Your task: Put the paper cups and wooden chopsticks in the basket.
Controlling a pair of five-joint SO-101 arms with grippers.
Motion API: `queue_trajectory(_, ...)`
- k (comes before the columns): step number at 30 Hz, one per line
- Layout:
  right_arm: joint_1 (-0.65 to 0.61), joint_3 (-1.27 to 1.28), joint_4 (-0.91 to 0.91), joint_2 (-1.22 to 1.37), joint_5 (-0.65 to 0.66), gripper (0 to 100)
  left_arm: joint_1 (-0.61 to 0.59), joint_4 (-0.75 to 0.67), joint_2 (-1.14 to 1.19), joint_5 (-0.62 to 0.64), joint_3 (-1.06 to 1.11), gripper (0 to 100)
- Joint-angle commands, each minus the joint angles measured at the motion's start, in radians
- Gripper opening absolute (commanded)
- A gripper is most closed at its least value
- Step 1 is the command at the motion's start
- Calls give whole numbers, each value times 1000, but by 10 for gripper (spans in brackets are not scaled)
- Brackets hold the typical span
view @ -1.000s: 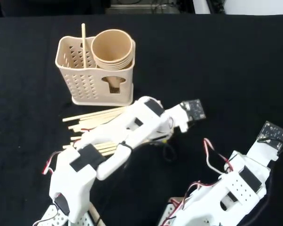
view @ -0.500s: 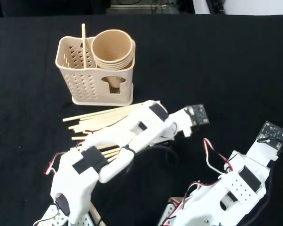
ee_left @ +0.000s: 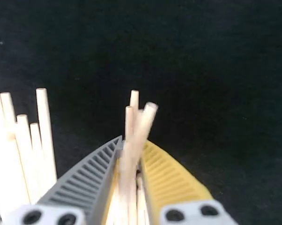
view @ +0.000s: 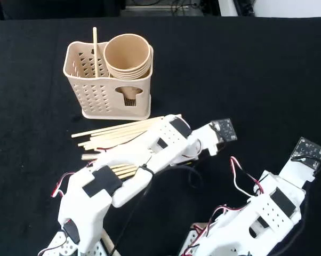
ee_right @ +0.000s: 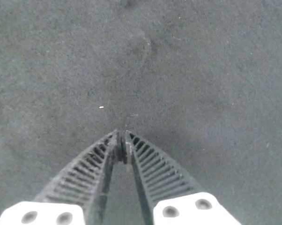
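pale wooden chopsticks (ee_left: pixel 133 129), matt black cloth (ee_right: pixel 202 70)

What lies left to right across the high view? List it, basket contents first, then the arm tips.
upright chopstick in the basket → stack of paper cups → left arm's wrist → right arm's wrist. The loose chopsticks overlap the basket and left arm sideways, so they are left out.

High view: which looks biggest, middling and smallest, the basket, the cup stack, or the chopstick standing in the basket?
1. Basket, largest.
2. Cup stack, standing inside it.
3. Upright chopstick, smallest: roughly as long as the cups are wide, but far thinner.
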Motion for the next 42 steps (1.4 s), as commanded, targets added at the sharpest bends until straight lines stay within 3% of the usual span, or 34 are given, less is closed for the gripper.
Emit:
queue_trajectory(1,-11,-33,-3,-18,-5,15,7,2,-69,8,-22,32)
queue_trajectory(7,-11,-33,-3,-18,-5,15,18,0,-104,8,15,29)
queue_trajectory(18,-11,-33,-3,-18,-5,15,-22,0,-207,150,21,29)
queue_trajectory(23,-11,-33,-3,-18,-3,15,-45,-107,-331,219,128,29)
queue_trajectory(33,-11,-33,-3,-18,-3,15,-242,-161,-770,252,229,28)
queue_trajectory(42,-9,-33,-3,-18,-3,15,-332,-64,-988,361,139,28)
